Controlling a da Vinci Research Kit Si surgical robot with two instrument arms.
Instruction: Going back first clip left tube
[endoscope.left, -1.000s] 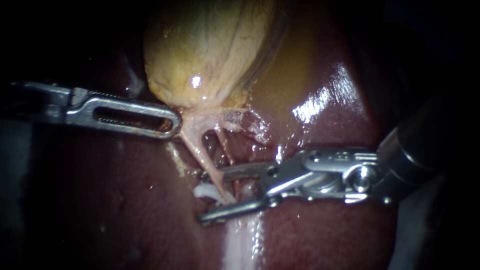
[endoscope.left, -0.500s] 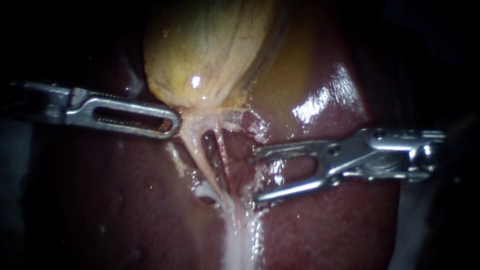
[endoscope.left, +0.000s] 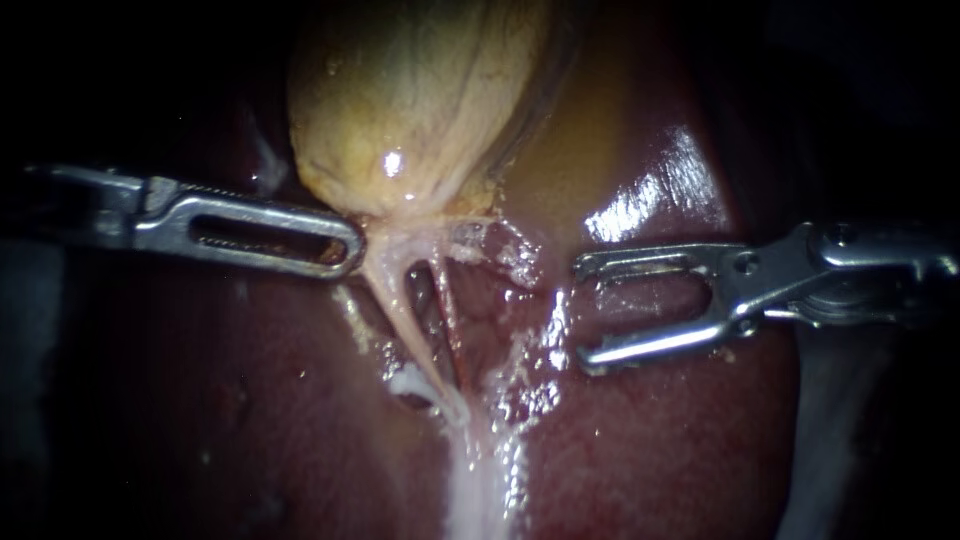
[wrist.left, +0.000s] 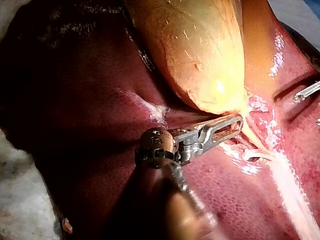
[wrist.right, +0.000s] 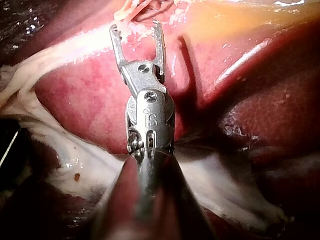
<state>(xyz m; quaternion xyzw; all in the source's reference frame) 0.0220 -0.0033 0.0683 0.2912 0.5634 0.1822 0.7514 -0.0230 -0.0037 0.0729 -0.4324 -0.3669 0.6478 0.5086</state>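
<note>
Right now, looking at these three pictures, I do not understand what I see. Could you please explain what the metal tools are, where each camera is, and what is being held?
This is a surgical robot working on a pig's dark red liver and its yellowish gallbladder. One picture comes from the endoscope, a camera close to the tissue. The other two come from cameras on the two arms. The left instrument has its jaws shut on the gallbladder's narrow end. The right instrument has open jaws and holds nothing. Between them runs a pale tube with a small white clip on it.
</note>
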